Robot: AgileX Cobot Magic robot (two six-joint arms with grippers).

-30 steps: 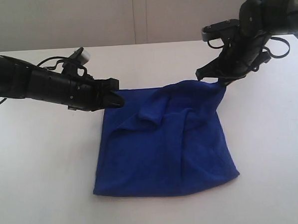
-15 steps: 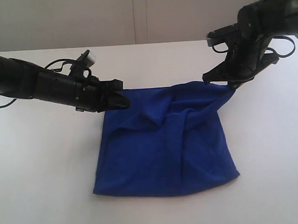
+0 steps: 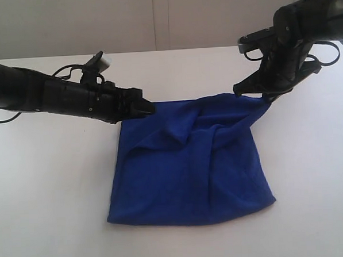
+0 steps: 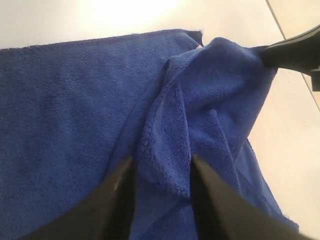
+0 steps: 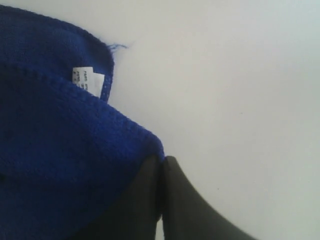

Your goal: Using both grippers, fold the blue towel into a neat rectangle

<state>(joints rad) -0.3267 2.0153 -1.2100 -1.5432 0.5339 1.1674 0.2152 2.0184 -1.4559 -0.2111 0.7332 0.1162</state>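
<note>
While right fingers (image 5: pixel 140 200) pinch blue towel (image 3: pixel 187 162) corner, left fingers (image 4: pixel 117 200) straddle fold (image 4: pixel 165 140), spread; white label (image 5: pixel 89 80) print unreadable.

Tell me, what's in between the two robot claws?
The rumpled edge of the blue towel runs between the left gripper and the right gripper, which pinches a corner. The exterior view shows it.

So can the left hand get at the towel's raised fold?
Probably yes: the left hand is open with a finger on each side of the fold in the towel, nothing between.
</note>
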